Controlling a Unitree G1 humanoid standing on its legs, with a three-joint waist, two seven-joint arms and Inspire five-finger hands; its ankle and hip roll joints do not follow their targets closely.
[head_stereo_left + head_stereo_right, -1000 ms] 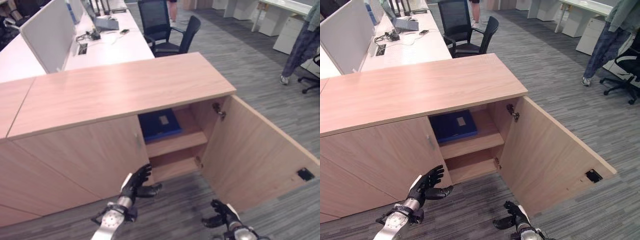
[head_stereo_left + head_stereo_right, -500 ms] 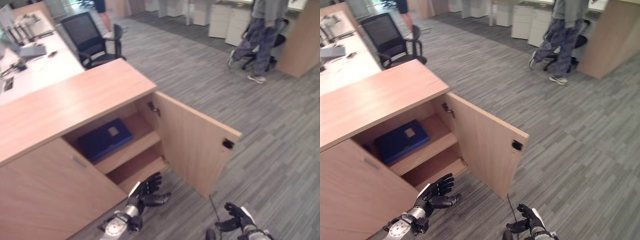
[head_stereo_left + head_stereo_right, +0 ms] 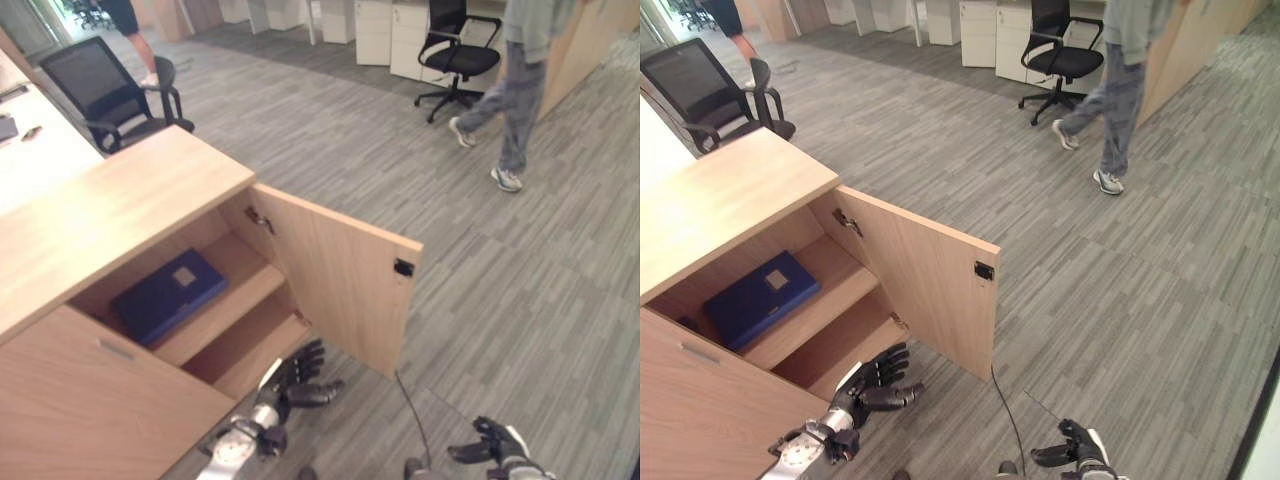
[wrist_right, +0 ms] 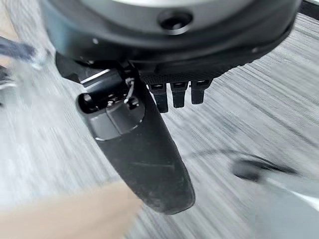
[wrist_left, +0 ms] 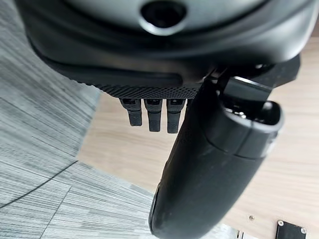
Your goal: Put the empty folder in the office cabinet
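The flat dark-blue folder (image 3: 168, 296) lies on the wooden cabinet's (image 3: 110, 210) upper shelf, up and leftward of my empty, spread left hand (image 3: 290, 378), long axis seemingly running along the shelf, while my right hand (image 3: 487, 445) hangs loosely open, empty.

folder (image 3: 168, 295) on upper shelf inside cabinet (image 3: 120, 205) — door (image 3: 340, 280) open rightward, chair (image 3: 100, 90) behind
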